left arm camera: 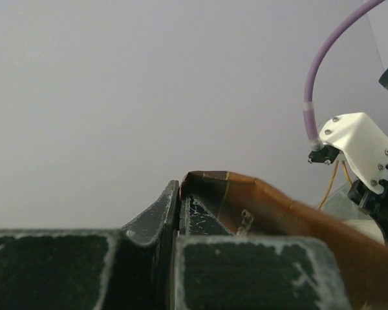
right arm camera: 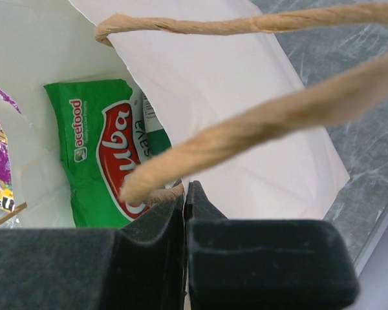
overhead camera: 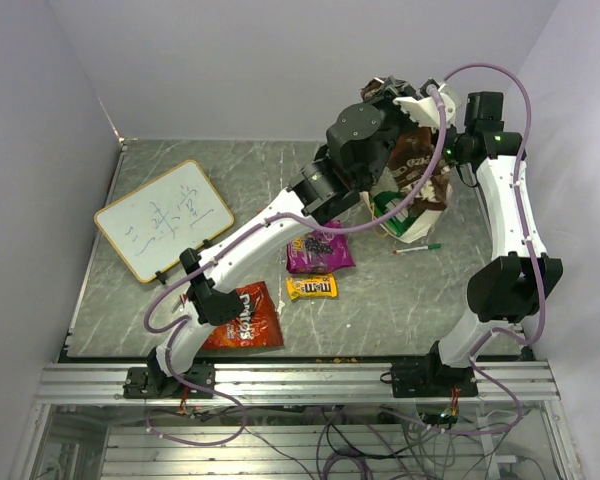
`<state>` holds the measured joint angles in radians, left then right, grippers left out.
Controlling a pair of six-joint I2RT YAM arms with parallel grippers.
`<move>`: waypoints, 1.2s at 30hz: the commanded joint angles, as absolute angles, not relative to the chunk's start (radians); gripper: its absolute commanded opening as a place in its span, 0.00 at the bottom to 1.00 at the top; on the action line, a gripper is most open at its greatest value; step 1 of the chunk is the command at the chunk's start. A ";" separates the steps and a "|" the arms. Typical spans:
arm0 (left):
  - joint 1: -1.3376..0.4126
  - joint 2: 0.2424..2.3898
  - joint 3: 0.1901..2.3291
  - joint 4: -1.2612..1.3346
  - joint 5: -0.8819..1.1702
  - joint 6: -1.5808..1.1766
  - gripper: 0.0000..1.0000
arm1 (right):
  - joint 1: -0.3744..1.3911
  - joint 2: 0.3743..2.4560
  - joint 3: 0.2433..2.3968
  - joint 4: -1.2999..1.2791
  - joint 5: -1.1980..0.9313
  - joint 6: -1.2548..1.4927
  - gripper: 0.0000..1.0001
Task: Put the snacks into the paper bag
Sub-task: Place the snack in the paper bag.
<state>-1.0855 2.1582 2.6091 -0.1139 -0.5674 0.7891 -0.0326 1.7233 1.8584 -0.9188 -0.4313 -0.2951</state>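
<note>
Over the mouth of the paper bag [right arm camera: 213,71], the right gripper [right arm camera: 184,201] is pinched tight on one twisted, rope-like handle [right arm camera: 246,139], and its matte black fingers meet with no gap. The bag is stiff, creased paper, pale on the inside. Its mouth opens toward that gripper and its long axis runs from the handle down to the grey marbled table [overhead camera: 260,170]; how far it leans I cannot tell. Deep inside the bag lies a flat, glossy green-and-white packet [right arm camera: 97,148], its length along the bag's depth. Just above the bag, the left gripper [left arm camera: 180,200] is clamped on the thin edge of a brown pouch [left arm camera: 278,213], smooth and coppery, which slopes away from the fingers. Near-left of the bag, a crinkled purple pouch [overhead camera: 320,250] and a small yellow packet [overhead camera: 311,288] lie flat on the table, with a red chip bag [overhead camera: 245,318] farther that way. A slim marker [overhead camera: 417,249] lies just beside the bag's base
</note>
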 commanded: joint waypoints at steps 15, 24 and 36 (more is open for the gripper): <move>-1.052 2.175 2.530 0.000 -0.553 0.800 0.07 | -0.018 1.686 1.829 -0.951 -0.456 -0.291 0.00; -1.045 2.161 2.417 0.024 -0.573 0.799 0.07 | -0.016 1.680 1.833 -0.947 -0.458 -0.279 0.00; -1.046 2.097 2.221 -0.135 -0.547 0.746 0.07 | -0.016 1.697 1.874 -0.945 -0.467 -0.239 0.00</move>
